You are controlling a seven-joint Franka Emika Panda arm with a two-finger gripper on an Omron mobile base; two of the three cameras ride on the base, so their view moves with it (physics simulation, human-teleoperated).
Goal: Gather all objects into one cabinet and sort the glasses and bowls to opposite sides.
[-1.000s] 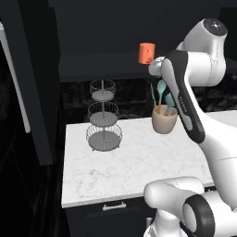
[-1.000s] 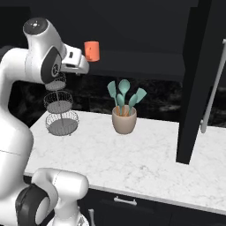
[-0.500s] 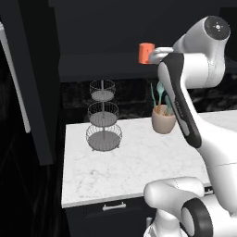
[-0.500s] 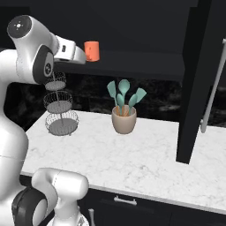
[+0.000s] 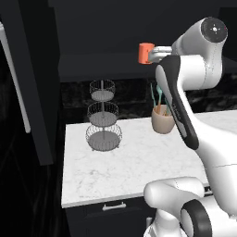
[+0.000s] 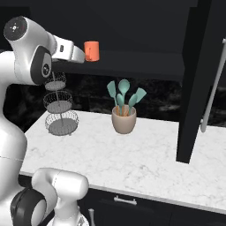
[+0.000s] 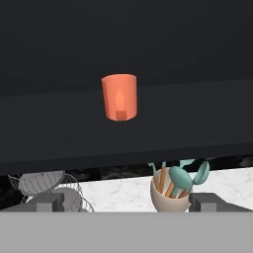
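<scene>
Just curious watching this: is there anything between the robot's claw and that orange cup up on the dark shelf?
Nothing. In the hand view the open gripper faces the orange cup across a bare gap; the cup stands alone on the black cabinet shelf.

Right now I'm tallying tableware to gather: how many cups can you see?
1. A small orange cup with a handle stands upright on the black cabinet shelf, above the marble counter. Others may be hidden in the dark cabinet.

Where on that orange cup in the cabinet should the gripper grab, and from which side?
Grip the orange cup across its round body at mid-height, coming straight in from the open cabinet front. It stands upright on the shelf; the open gripper already faces it squarely.
</scene>
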